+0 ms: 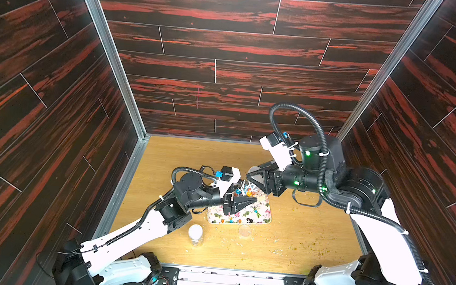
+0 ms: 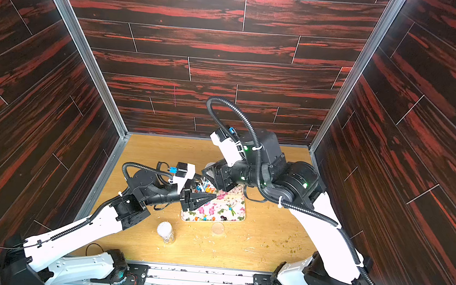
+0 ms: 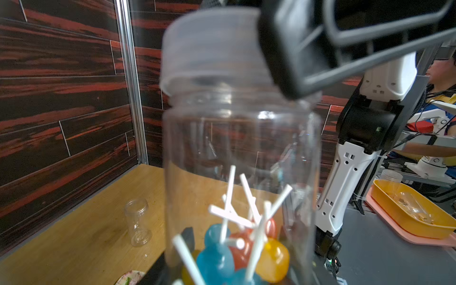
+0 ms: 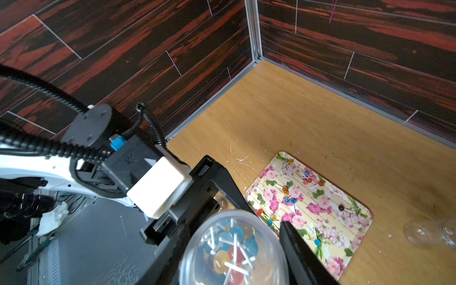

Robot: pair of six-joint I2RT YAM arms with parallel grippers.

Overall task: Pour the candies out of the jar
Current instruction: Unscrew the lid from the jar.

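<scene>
**A:** Our glossy blue, orange and red ball candies [image 3: 222,256] on white sticks lie at the bottom of the clear plastic jar [image 3: 241,148]. The left gripper [image 1: 245,201] is clamped tight on it, upright over the tray's far edge.

**B:** The right gripper [image 1: 252,177] has its jaws closed round the translucent plastic lid [image 3: 212,47], which looks tilted on the neck. We should lift it straight off and brace the jar.

**A:** The flowered rectangular tray [image 1: 266,218] holds a few loose candies. A second clear jar [image 1: 195,235] stands empty on the wooden table [image 1: 310,254].

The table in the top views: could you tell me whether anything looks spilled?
Yes: greenish-yellow crumbs and white scraps lie strewn over the table on the right arm's side, off the flowered tray; they look like spilled leftovers.
</scene>
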